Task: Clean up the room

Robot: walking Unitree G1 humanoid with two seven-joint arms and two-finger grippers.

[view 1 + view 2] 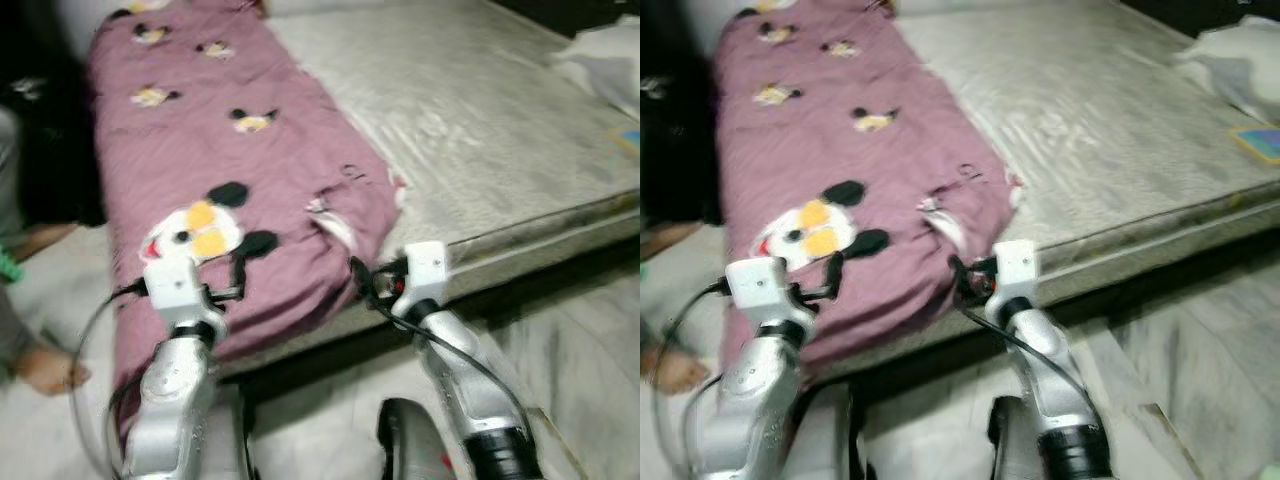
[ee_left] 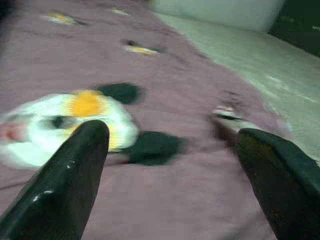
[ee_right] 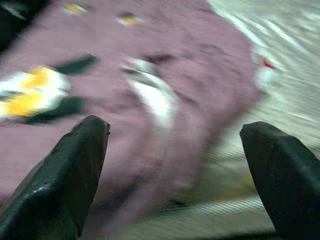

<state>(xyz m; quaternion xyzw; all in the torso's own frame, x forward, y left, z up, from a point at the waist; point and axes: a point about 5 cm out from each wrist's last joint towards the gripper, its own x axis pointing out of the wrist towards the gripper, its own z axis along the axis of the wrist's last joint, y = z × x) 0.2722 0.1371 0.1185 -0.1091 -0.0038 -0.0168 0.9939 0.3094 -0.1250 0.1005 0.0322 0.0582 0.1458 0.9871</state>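
A mauve blanket (image 1: 200, 130) printed with cartoon mouse faces lies along the left side of a bare grey mattress (image 1: 470, 110) and hangs over its front edge. My left gripper (image 1: 238, 275) is held low at the blanket's front edge, just below the big white and yellow mouse face (image 2: 75, 115); its fingers (image 2: 65, 185) stand wide open with nothing between them. My right gripper (image 1: 368, 280) is at the blanket's front right corner, where a crumpled white-lined fold (image 3: 155, 97) shows. It is open too, with its fingers (image 3: 70, 170) apart from the cloth.
A person's bare foot (image 1: 45, 370) rests on the pale floor at the left, beside dark furniture (image 1: 40, 150). A white bundle (image 1: 605, 55) and a coloured flat item (image 1: 630, 140) lie at the mattress's far right. Marble floor (image 1: 580, 340) runs along the bed's front.
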